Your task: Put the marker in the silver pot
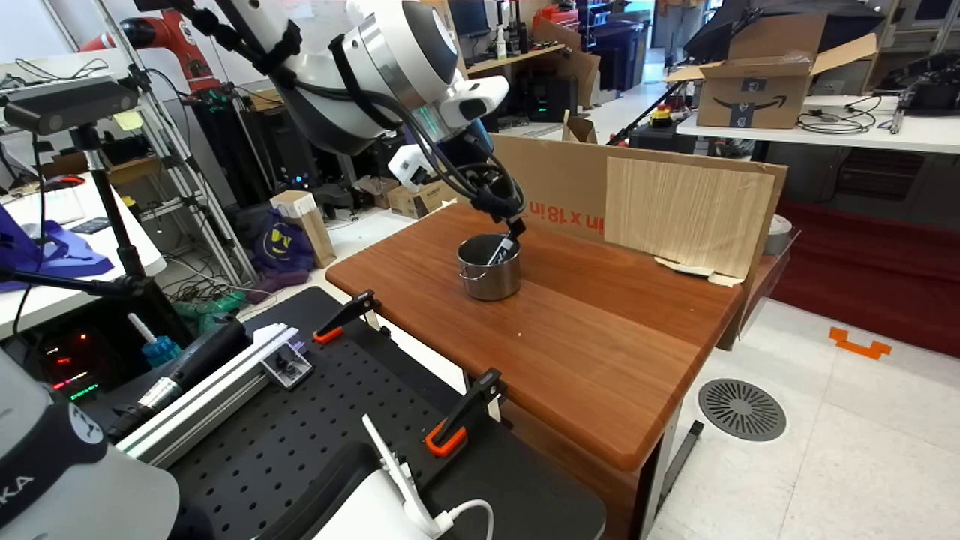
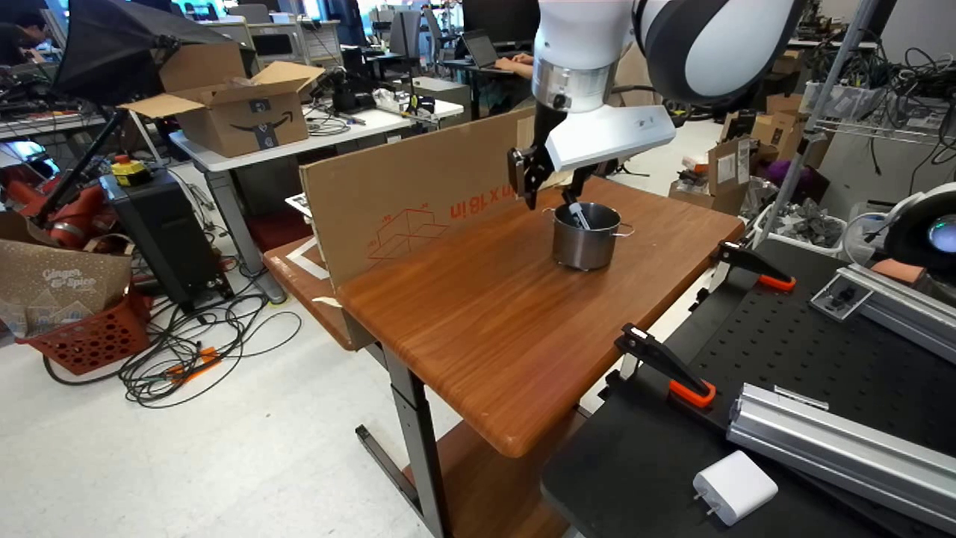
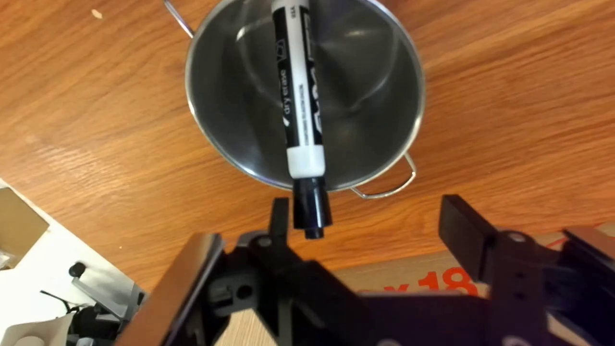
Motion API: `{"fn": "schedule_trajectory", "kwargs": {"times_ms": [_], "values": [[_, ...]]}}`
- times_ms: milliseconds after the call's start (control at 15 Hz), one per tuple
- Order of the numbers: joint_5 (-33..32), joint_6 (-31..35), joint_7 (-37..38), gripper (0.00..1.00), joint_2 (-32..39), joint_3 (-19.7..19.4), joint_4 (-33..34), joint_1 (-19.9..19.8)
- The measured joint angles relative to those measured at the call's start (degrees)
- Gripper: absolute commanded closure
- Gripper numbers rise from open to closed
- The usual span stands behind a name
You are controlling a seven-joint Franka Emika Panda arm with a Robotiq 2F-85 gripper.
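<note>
The silver pot point(image 1: 489, 283) stands upright on the brown wooden table; it also shows in an exterior view point(image 2: 582, 248) and the wrist view point(image 3: 379, 120). The marker point(image 3: 300, 91), black and white with a black cap, leans in the pot at a slant, its cap end sticking out past the rim. It also shows in both exterior views point(image 1: 501, 251) point(image 2: 578, 215). My gripper point(image 3: 365, 204) is open, its fingers wide apart just above the rim point(image 2: 551, 199). The cap is close beside the left finger in the wrist view; I cannot tell whether they touch.
A cardboard sheet point(image 2: 418, 202) with red print stands along the table's point(image 1: 570, 322) far edge, close to the gripper. Orange-tipped clamps point(image 1: 465, 412) point(image 2: 665, 366) grip the edge of a black perforated board point(image 1: 300, 442) beside the table. The pot has wire side handles point(image 3: 387, 192).
</note>
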Motion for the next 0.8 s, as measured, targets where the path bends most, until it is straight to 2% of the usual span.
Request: {"fn": "schedule_trajectory", "kwargs": {"times_ms": [400, 800], "values": [[0.04, 0.6, 0.0, 0.0, -0.92, 0.01, 0.06, 0.02], [0.09, 1.0, -1.27, 0.0, -7.9, 0.33, -3.26, 0.0]]}}
